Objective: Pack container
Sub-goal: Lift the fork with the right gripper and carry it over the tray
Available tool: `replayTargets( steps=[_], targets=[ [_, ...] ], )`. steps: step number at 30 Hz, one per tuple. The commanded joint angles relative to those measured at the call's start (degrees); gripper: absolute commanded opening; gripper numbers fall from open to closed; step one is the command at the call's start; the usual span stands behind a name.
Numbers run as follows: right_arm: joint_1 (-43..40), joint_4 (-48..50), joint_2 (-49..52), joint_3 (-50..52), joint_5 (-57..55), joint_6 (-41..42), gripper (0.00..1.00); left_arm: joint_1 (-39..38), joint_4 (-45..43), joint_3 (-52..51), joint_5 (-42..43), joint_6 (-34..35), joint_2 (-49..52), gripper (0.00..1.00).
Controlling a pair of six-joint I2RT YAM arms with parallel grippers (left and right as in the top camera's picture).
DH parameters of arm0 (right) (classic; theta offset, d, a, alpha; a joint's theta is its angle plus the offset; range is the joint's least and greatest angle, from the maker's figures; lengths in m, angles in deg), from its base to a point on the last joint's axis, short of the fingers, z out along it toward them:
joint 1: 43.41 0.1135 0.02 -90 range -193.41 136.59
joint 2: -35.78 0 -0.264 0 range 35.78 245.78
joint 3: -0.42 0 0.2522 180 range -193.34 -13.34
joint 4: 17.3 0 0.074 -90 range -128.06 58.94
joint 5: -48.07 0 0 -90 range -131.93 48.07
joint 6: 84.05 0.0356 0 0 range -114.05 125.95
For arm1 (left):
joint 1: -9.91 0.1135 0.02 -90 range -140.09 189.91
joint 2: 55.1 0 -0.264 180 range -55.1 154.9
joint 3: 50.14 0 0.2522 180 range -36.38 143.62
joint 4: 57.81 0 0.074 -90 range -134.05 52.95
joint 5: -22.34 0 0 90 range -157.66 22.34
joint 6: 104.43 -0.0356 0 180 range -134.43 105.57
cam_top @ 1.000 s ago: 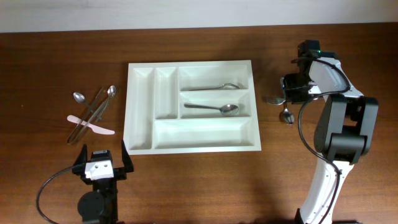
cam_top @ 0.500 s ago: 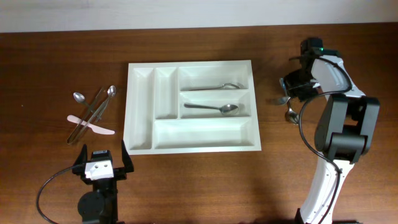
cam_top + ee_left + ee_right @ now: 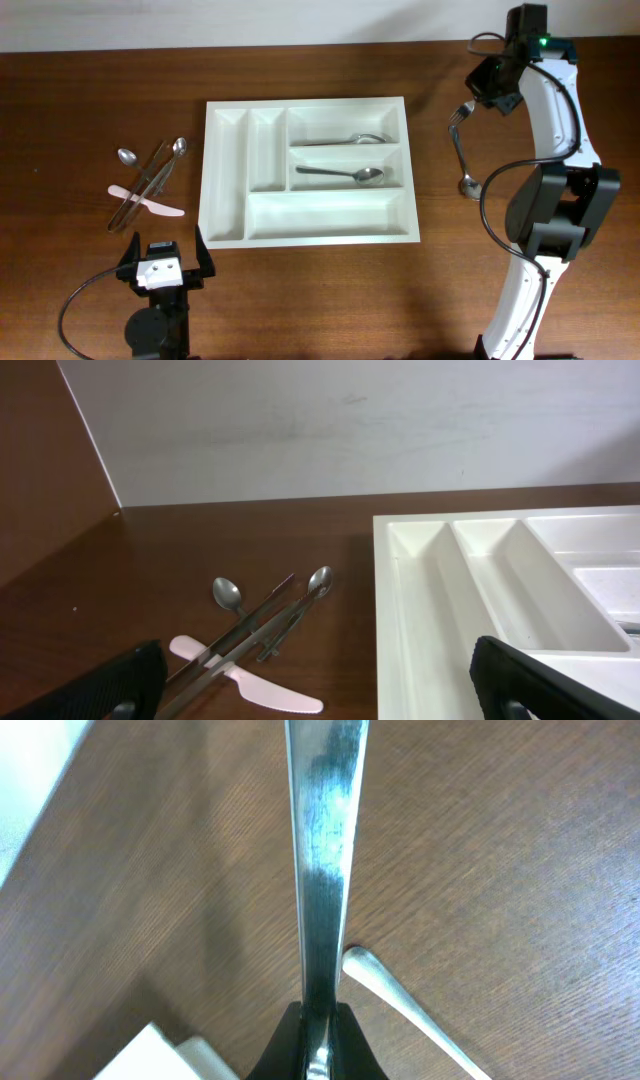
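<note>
The container (image 3: 320,214) lies mid-counter — light, stiff, slick plastic, likely best taken by a rim wall. Near the front edge the left claw (image 3: 167,240) gapes empty; toward the far right corner the right claw (image 3: 318,1025) pinches a fork (image 3: 461,114).

Dark brown wooden table (image 3: 100,80). White cutlery tray (image 3: 300,238) at centre, flat on top. Left of tray, apart: small spoon (image 3: 127,157), second spoon (image 3: 180,146), pink plastic knife (image 3: 150,204), long metal utensils (image 3: 145,180) crossed over knife. Right of tray, apart: lone spoon (image 3: 465,183), bowl toward near edge.
</note>
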Motion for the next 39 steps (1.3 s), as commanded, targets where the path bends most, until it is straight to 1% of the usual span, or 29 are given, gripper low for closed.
replayTargets(
  steps=[1, 3, 7, 11, 15, 19, 25, 30, 34, 39],
  targets=[
    [1.9, -2.2, 0.0, -3.9, 2.0, -5.3, 0.04, 0.3, 0.3, -0.1, 0.7, -0.5, -0.5, 0.99],
    [3.3, -3.2, 0.0, -4.5, 2.0, -4.5, 0.04, 0.3, 0.3, -0.1, 0.7, -0.5, -0.5, 0.99],
    [7.2, -3.7, 0.0, -4.5, 1.8, 5.0, 0.04, 0.3, 0.3, -0.1, 0.6, -0.5, -0.5, 0.99],
    [11.3, -0.7, 0.0, -4.5, 1.3, 9.3, 0.04, 0.3, 0.3, -0.1, 0.6, -0.5, -0.5, 0.99],
    [14.2, -1.2, 0.0, -4.5, 0.1, 15.2, 0.04, 0.3, 0.3, -0.1, 0.7, -0.5, -0.5, 0.99],
    [16.3, -3.4, 0.0, -4.5, -1.3, 23.5, 0.04, 0.3, 0.3, -0.1, 0.7, -0.5, -0.5, 0.99],
    [19.7, -2.9, 0.1, -4.5, -1.9, 34.1, 0.04, 0.3, 0.3, -0.1, 0.6, -0.5, -0.5, 0.99],
    [22.8, 2.4, 0.2, -4.1, -2.3, 40.5, 0.04, 0.3, 0.3, -0.1, 0.7, -0.5, -0.5, 0.99],
    [25.7, 6.3, 0.6, -4.1, -2.3, 44.0, 0.04, 0.3, 0.3, -0.1, 0.7, -0.5, -0.5, 0.99],
    [28.2, 6.3, 2.5, -4.1, -2.3, 46.5, 0.04, 0.3, 0.3, -0.1, 0.6, -0.5, -0.5, 0.99]
  ],
)
